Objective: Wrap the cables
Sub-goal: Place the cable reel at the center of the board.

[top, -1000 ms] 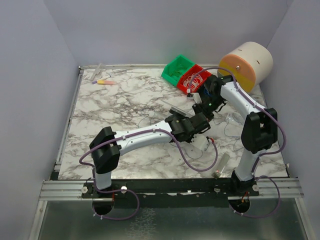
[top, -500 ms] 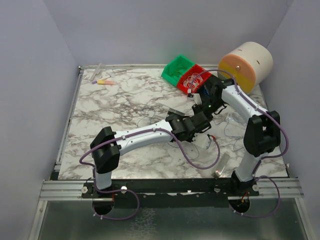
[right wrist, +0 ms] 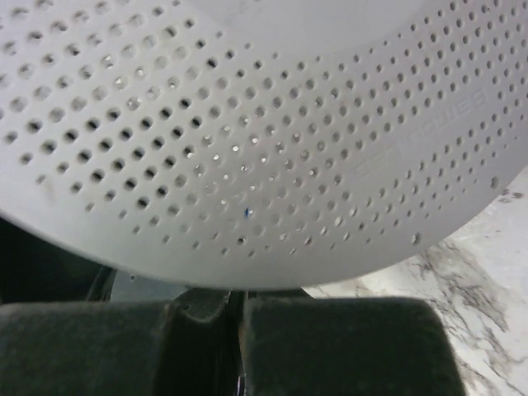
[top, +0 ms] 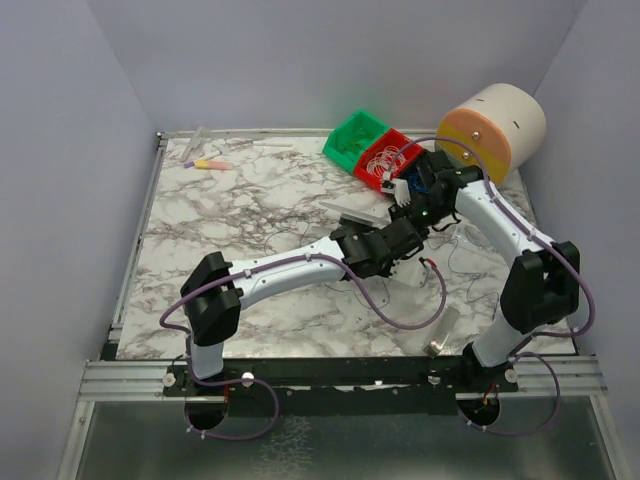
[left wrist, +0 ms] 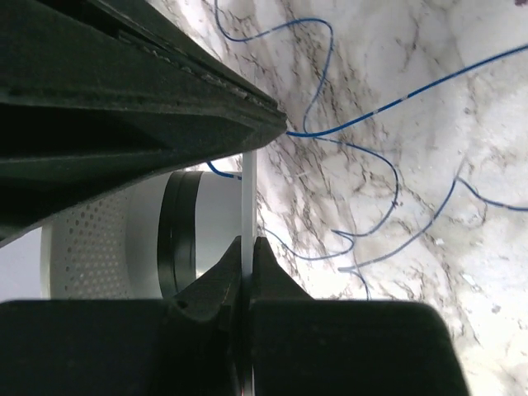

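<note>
Left tool (left wrist: pixel 247 247): we see its jaws together, clamped on a thin white strip (left wrist: pixel 247 198) that stands edge-on in the slit between them. Its arm lies stretched across the table (top: pixel 230 220) towards the right half.

Right tool (right wrist: pixel 239 309): its jaws are pressed together with no gap showing. From above it reaches in from the far right and meets the left tool almost tip to tip.

Meeting point: in the left wrist view a black tip, which we take for the right tool, sits just beside the strip. A wire runs right up to it, but we cannot tell whether that wire is nipped.

Cables (left wrist: pixel 412 92): these are hair-thin dark wires that look bluish in the left wrist view. They lie slack on the marble to the right of both tools, between them and the right arm's upright link.

Long axis: one run leads nearly straight from the meeting point out to the right. The rest wanders in loose loops.

Nearer arm: the right arm, since the slack lies on its side.

What the move turns on: we judge that the strip sits left of the slack. The wire therefore has to be drawn leftwards and laid around the strip, with the right tool feeding and the left holding firm.
</note>
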Robot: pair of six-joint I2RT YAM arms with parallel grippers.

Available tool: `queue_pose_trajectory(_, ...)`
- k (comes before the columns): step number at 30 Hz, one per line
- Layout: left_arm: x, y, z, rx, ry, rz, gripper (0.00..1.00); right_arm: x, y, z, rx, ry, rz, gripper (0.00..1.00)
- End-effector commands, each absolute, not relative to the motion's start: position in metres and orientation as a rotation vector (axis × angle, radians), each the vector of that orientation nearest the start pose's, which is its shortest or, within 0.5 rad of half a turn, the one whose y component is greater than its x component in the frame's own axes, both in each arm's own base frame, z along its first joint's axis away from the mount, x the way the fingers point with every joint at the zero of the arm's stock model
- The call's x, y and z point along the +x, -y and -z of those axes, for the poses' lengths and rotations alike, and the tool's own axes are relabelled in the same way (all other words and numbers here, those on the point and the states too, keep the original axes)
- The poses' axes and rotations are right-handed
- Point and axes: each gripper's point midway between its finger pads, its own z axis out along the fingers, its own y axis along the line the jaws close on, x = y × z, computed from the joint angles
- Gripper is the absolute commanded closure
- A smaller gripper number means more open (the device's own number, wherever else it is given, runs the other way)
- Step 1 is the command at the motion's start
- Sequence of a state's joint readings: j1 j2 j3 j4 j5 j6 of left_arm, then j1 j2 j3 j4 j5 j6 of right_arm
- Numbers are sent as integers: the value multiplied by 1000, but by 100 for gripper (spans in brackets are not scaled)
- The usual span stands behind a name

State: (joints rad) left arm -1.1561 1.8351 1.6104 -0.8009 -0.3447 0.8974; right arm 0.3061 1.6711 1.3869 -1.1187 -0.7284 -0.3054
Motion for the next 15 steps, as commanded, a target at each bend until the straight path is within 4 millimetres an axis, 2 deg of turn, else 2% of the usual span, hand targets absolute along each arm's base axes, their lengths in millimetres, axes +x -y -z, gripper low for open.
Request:
queue_pose_trajectory(1, 277, 387, -197, 1907, -1376, -222, 100, 281, -188, -163, -872, -2479, -936, 100)
queue_pose_trajectory(8, 302, 363, -190, 1837, -1484, -142, 100, 306, -161, -180, -741, -2388, -863, 100)
queue_pose_trajectory(15, 335, 350, -172, 1718, -1656, -77, 100, 319, -145, -173, -673, -2354, -838, 99)
